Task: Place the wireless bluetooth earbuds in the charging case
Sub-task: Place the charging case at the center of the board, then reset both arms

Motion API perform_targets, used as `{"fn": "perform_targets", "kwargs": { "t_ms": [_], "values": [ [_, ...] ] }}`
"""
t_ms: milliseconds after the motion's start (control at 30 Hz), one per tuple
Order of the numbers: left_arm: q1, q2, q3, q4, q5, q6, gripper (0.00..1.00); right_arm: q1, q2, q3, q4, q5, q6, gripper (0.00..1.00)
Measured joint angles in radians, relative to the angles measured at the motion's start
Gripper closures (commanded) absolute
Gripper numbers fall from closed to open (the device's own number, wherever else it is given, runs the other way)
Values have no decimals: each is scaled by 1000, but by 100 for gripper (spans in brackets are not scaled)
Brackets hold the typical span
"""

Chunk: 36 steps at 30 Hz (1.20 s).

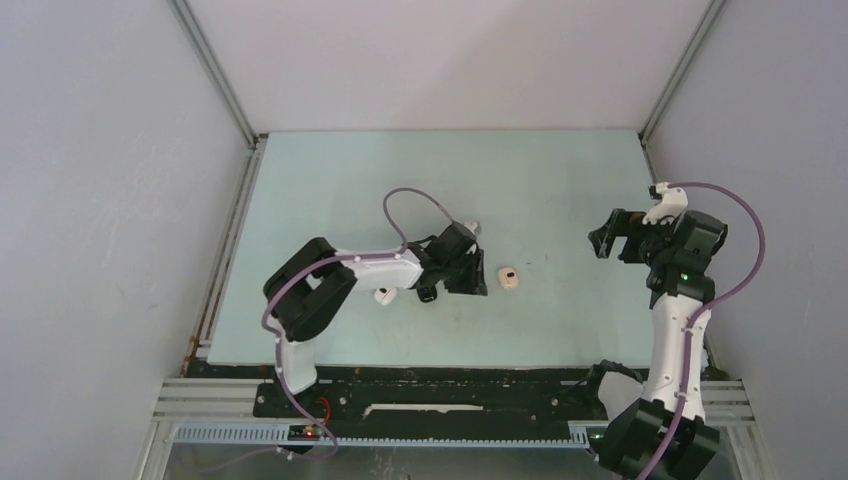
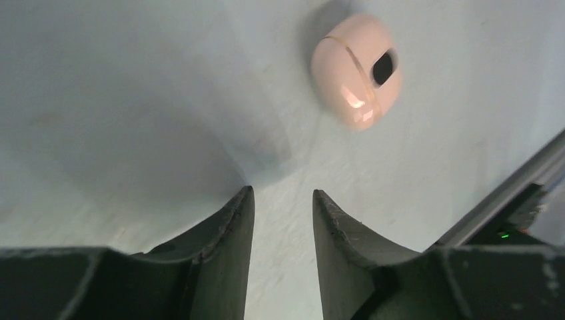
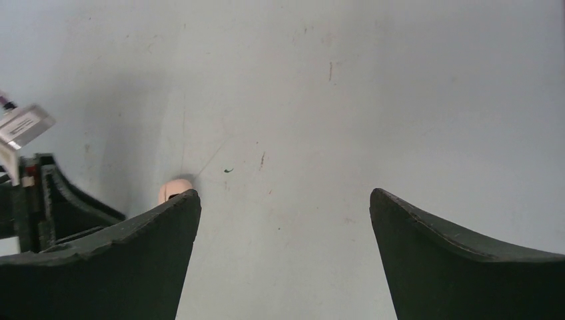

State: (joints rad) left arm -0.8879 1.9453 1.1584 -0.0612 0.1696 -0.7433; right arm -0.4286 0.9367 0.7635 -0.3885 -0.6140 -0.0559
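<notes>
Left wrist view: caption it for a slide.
Left gripper, jaws parted and empty, over the table; a beige-pink rounded piece with a dark oval lies ahead.

Left arm [image 1: 370, 268] and right arm [image 1: 670, 335]: white link shells between black joint housings. A mauve-grey cable [image 1: 412, 190] runs externally along each arm in loose loops. A green indicator light [image 1: 684, 276] sits on the right arm. Left gripper [image 2: 283, 193] and right gripper [image 3: 284, 193]: matt black curved fingers [image 2: 223, 253], tapering to blunt tips, edges scuffed.
</notes>
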Motion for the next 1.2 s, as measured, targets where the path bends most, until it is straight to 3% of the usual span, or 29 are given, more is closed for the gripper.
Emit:
{"fn": "perform_targets", "kwargs": {
  "t_ms": [200, 433, 533, 800, 900, 1033, 1200],
  "values": [
    [2, -194, -76, -206, -149, 117, 52, 83, -51, 0, -7, 97, -42, 0],
    [44, -443, -89, -317, -334, 242, 50, 481, -28, 0, 1, 344, -52, 0],
    [75, -568, -153, -308, -421, 279, 47, 592, 0, 11, 17, 433, -40, 0],
    [79, -1111, -481, -117, -664, 354, 29, 624, 46, 44, 91, 501, 24, 0],
    [79, -1265, -579, -67, -749, 363, 28, 626, 39, 31, 121, 502, 29, 0],
    [79, -1265, -546, -136, -798, 380, 28, 626, 20, 7, 130, 502, 31, 0],
    [79, -1132, -328, -339, -799, 467, 26, 625, 10, 4, 137, 502, 35, 0]
  ]
}}
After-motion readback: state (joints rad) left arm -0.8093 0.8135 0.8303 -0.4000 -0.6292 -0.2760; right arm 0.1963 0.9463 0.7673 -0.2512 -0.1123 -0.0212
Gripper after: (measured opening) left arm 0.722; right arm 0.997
